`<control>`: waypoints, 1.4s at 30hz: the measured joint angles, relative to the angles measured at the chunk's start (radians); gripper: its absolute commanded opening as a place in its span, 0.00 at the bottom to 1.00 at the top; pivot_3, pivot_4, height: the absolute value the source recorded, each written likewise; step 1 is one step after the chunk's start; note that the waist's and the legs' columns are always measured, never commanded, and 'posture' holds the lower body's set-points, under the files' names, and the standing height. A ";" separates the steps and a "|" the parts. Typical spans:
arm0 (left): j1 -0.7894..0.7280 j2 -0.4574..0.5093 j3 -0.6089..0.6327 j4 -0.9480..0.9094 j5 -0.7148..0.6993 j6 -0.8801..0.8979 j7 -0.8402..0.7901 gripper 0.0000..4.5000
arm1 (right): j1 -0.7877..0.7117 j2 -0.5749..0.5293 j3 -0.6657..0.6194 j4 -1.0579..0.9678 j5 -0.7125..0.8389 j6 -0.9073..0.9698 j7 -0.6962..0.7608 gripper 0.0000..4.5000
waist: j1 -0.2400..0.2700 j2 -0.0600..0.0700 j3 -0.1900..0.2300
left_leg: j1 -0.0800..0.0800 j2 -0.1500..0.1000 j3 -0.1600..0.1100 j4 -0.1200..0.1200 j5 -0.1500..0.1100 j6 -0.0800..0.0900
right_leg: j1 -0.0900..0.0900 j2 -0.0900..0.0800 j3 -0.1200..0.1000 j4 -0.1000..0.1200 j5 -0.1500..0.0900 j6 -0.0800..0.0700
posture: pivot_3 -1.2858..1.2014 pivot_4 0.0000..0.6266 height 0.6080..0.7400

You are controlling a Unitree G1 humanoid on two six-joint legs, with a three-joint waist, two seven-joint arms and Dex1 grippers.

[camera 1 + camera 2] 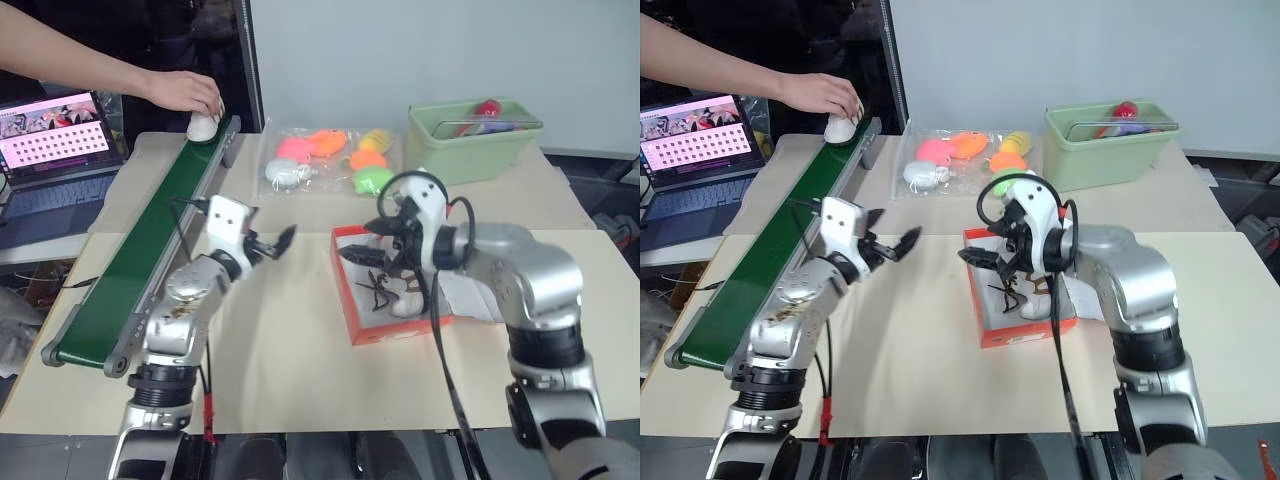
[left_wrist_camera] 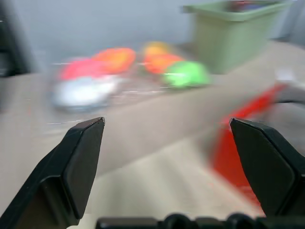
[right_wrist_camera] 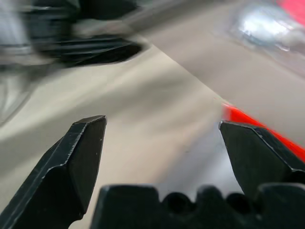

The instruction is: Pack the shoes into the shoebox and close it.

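**A:** How far along is the packing?

**B:** About halfway, I'd judge. The shoebox (image 1: pixel 985 300) lies open on the table (image 1: pixel 910 380), near the middle and a little toward the right edge. One white shoe (image 1: pixel 1035 300) with black laces already sits inside it, partly hidden behind the right arm.

**A:** And the second shoe?

**B:** It's at the far end of the green conveyor belt (image 1: pixel 150 250), which runs along the table's left side. A person's hand (image 1: pixel 185 92) rests on that shoe (image 1: pixel 203 126), so it looks as though it is just being fed in.

**A:** What are the grippers doing?

**B:** Neither holds anything. The left gripper (image 1: pixel 268 243) hangs over bare table between the belt and the box, its fingers spread wide. The right gripper (image 1: pixel 985 258) hovers above the box's far left corner, fingers likewise apart.

**A:** Is the lid shut?

**B:** No, the box stands open; I can't make out the lid itself behind the right arm.

**A:** So what's left?

**B:** Fetching the second shoe off the belt, laying it beside the first, then folding the lid down.

**A:** Anything else on the table?

**B:** Plastic-wrapped plush toys (image 1: pixel 330 158) and a pale green bin (image 1: pixel 475 140) along the far edge, well apart from the box.
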 measured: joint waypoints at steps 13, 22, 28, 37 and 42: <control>0.191 0.230 0.257 0.114 -0.019 -0.064 -0.056 1.00 | 0.183 0.038 0.040 -0.067 -0.043 -0.174 -0.156 0.99 | -0.012 -0.001 0.000 | 0.005 0.001 0.002 0.000 0.000 0.000 | 0.001 0.001 0.001 0.001 -0.001 0.000 | 0.52 0.24 0.92; 0.244 0.303 0.312 0.119 -0.017 -0.015 -0.056 1.00 | 0.086 0.170 0.124 0.008 -0.063 -0.186 -0.251 0.99 | -0.006 -0.004 0.000 | 0.005 0.001 0.002 0.000 0.000 -0.001 | 0.001 0.000 0.001 0.001 -0.001 -0.001 | 0.52 0.24 0.92; 0.081 0.379 0.275 0.183 -0.026 0.187 -0.059 1.00 | 0.087 0.204 0.127 0.042 -0.076 -0.198 -0.308 0.99 | -0.006 -0.009 0.001 | 0.005 0.002 0.001 0.000 0.000 -0.001 | 0.000 0.002 0.000 0.003 -0.001 -0.001 | 0.52 0.24 0.92; -0.022 0.456 0.187 0.180 -0.041 0.420 -0.098 1.00 | 0.124 0.224 0.118 0.018 -0.070 -0.198 -0.353 0.99 | -0.015 -0.009 0.001 | 0.005 0.002 0.002 -0.002 0.000 -0.001 | -0.002 0.001 0.000 0.003 -0.001 -0.001 | 0.52 0.24 0.92; -0.045 0.458 0.179 0.190 -0.037 0.429 -0.092 1.00 | 0.136 0.233 0.119 -0.022 -0.053 -0.197 -0.360 0.99 | -0.013 -0.009 0.001 | 0.005 0.002 0.002 -0.002 0.000 -0.001 | -0.001 0.001 0.000 0.003 -0.001 -0.001 | 0.52 0.24 0.92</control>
